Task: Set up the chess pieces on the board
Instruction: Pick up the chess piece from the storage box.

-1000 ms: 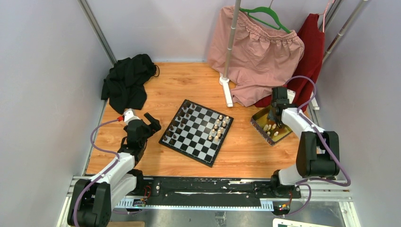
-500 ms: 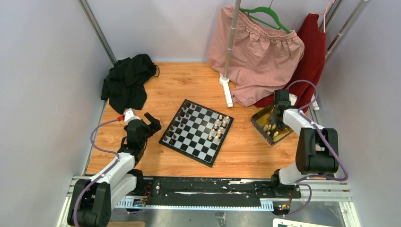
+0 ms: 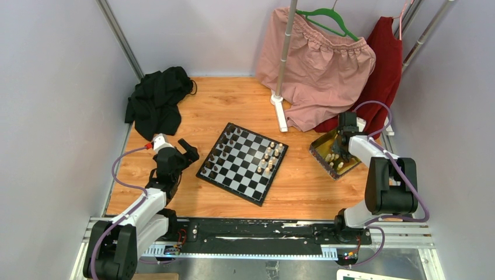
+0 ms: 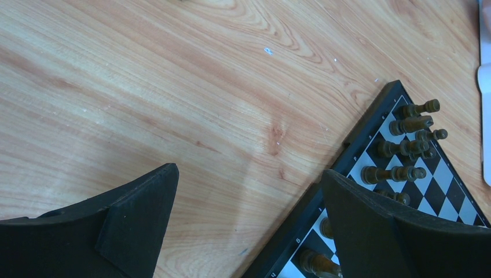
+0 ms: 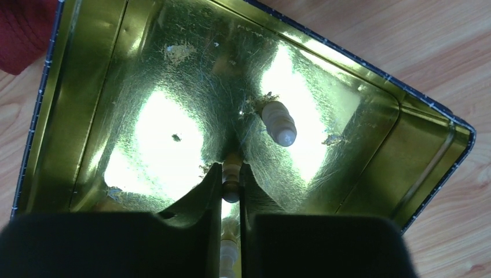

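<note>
Jaws of the right arm are closed on a cream chess piece (image 5: 231, 174) in the gold tray (image 5: 145, 69); left-arm jaws are held open beside the board (image 3: 242, 166).

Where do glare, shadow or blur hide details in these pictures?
Right wrist: strong glare patches on the gold tray wash out its floor around the loose pale piece; the right gripper, holding another piece, is nearly black. Left wrist: even light, sharp table grain. Top external: evenly lit, but the chess pieces are tiny.

1 board (image 3: 245, 175), 1 gold tray (image 3: 321, 146), 1 black cloth (image 3: 156, 105), 1 pink garment (image 3: 321, 70) and 1 red garment (image 3: 382, 64).
</note>
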{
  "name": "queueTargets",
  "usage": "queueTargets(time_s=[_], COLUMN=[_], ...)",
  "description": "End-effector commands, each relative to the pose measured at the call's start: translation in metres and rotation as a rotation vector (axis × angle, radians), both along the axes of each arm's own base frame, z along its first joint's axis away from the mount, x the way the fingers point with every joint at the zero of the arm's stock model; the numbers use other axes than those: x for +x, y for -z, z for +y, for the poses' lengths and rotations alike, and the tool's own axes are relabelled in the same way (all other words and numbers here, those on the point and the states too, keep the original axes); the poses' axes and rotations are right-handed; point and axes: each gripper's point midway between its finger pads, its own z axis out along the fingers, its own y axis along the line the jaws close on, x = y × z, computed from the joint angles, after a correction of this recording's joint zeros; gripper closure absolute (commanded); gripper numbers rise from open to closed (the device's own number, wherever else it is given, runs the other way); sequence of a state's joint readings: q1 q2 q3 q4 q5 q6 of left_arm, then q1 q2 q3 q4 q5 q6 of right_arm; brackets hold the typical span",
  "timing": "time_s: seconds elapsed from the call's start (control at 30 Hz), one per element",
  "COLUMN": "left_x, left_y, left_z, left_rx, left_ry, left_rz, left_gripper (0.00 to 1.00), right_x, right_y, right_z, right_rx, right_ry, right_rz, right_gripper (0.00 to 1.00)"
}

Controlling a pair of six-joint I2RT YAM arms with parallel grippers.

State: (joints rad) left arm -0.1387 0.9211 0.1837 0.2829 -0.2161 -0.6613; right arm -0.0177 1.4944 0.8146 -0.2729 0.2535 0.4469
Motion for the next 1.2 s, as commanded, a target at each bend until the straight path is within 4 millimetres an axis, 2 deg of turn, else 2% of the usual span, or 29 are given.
queueTargets(time_s=[0.0,0.03,0.07,0.23,0.43,0.63,0.83,1.0,1.17], left_x=[0.003,0.003,0.003,0.003,0.003,0.003,0.004,0.003,0.003], left_y=[-0.003,-0.004,-0.004,-0.003,-0.003,-0.003,-0.004,-0.003,-0.004], left_z=[0.001,0.001,0.001,0.001,0.001,0.002,0.002,0.003,0.002], left_rx=[0.010,0.010,0.010,0.011,0.013,0.014,0.015,0.017,0.017], left_ry=[0.005,0.005,0.005,0.004,0.002,0.000,-0.002,-0.002,-0.003], left_rz=[-0.020,-0.020,-0.020,-0.018,-0.018,-0.018,-0.020,-0.018,-0.021], left_gripper=[0.00,0.00,0.00,0.00,0.00,0.00,0.00,0.00,0.00], right_x=[-0.004,-0.004,-0.004,-0.001,0.005,0.011,0.015,0.011,-0.005], right_y=[0.005,0.004,0.003,-0.012,-0.039,-0.068,-0.093,-0.109,-0.121], right_z=[-0.003,-0.003,-0.002,-0.002,-0.001,0.016,0.079,0.152,0.225], right_rx=[0.013,0.012,0.013,0.013,0.014,0.017,0.015,-0.009,0.000], right_ry=[0.019,0.019,0.017,0.018,0.003,-0.075,-0.330,-0.602,-0.848], right_rz=[0.007,0.005,0.001,-0.050,-0.129,-0.199,-0.221,-0.216,-0.211], right_gripper=[0.95,0.99,1.00,1.00,1.00,1.00,1.00,1.00,1.00])
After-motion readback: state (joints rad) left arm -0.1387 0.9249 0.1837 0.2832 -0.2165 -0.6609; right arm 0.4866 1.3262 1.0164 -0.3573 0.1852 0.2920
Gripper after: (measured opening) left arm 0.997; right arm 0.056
